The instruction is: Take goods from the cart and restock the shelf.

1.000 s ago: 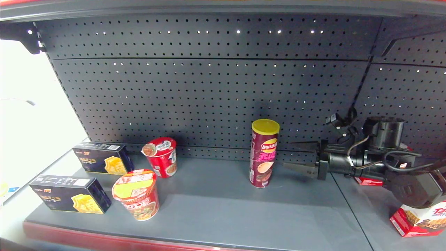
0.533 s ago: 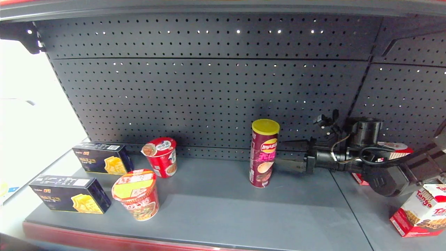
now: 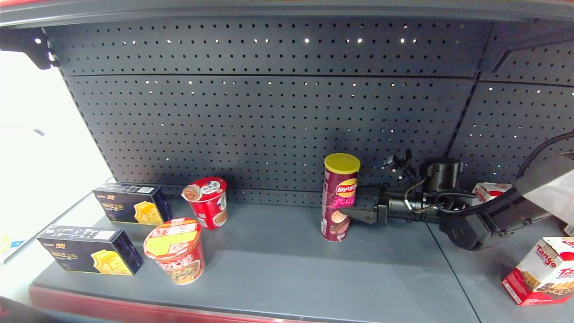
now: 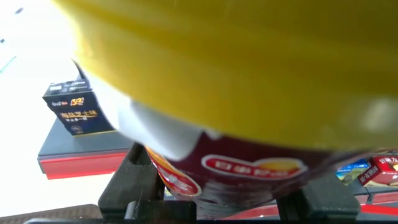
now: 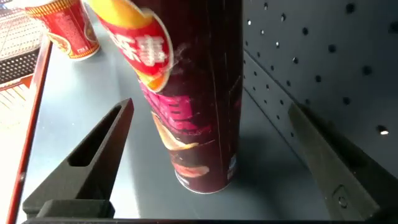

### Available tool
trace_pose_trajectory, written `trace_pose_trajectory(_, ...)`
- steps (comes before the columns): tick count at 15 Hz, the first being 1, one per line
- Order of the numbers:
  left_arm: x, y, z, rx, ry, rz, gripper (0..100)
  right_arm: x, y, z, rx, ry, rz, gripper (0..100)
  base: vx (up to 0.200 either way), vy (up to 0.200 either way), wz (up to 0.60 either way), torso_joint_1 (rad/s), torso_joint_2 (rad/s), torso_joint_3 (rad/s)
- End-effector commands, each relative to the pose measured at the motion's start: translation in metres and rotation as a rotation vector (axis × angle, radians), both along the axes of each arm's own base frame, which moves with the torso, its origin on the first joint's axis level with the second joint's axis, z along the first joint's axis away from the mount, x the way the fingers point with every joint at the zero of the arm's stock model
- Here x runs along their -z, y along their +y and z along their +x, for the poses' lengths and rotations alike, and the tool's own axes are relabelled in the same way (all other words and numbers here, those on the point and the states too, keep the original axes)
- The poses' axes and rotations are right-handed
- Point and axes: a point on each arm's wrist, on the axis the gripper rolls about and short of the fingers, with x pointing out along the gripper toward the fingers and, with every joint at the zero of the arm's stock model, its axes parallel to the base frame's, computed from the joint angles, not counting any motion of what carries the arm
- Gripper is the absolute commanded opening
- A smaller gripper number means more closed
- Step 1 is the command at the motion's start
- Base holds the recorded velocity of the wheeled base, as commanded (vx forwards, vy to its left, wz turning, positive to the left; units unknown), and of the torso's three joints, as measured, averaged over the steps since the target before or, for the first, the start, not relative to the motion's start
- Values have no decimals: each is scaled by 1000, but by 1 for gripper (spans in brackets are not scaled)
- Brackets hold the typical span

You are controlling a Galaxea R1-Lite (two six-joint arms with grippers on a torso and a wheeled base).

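Fingers (image 5: pixel 93 149) of the right gripper (image 3: pixel 361 202) stand spread wide, one on each side of the can (image 3: pixel 339 197). The right wrist view shows a gap between each finger and the can's side, so nothing is gripped. The can stands upright on the shelf (image 3: pixel 278 278), yellow lid up, somewhat right of the middle and close to the pegboard (image 3: pixel 269 125) at the back. The right arm comes in low from the right, lying almost level above the shelf. The left gripper (image 4: pixel 224 202) is closed on a second can (image 4: pixel 236 74). Its yellow lid sits right against the wrist camera and dark fingers (image 4: pixel 134 186) press on both sides of its maroon body. It is held clear of the shelf, whose red front edge shows far behind it. To the left of the standing can, well apart from it, are a red cup (image 3: pixel 207 202) near the back and a cup (image 3: pixel 176 250) nearer the front edge. Farther left lie a dark box (image 3: pixel 132 203) and another box (image 3: pixel 89 249) in front of it. On the right section a wafer box (image 3: pixel 540 271) sits tilted near the front, and a second wafer box (image 3: pixel 489 192) peeks out behind the arm.
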Motion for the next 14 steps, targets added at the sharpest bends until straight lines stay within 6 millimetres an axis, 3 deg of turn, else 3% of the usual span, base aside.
trace_pose_trajectory(1, 1, 0, 1, 0, 7, 1, 0, 5, 4, 2, -7, 9, -3, 100, 0, 0, 0, 0, 0, 0)
trace_pose_trajectory(7, 1, 0, 1, -6, 8, 1, 0, 28, 34, 6, -71, 24, -5, 100, 0, 0, 0, 0, 0, 0)
trace_pose_trajectory(13, 1, 0, 1, -8, 11, 1, 0, 39, 36, 9, -66, 25, -6, 100, 0, 0, 0, 0, 0, 0)
trace_pose_trajectory(14, 1, 0, 1, -8, 11, 1, 0, 42, 36, 10, -66, 28, -8, 0, 0, 0, 0, 0, 0, 0)
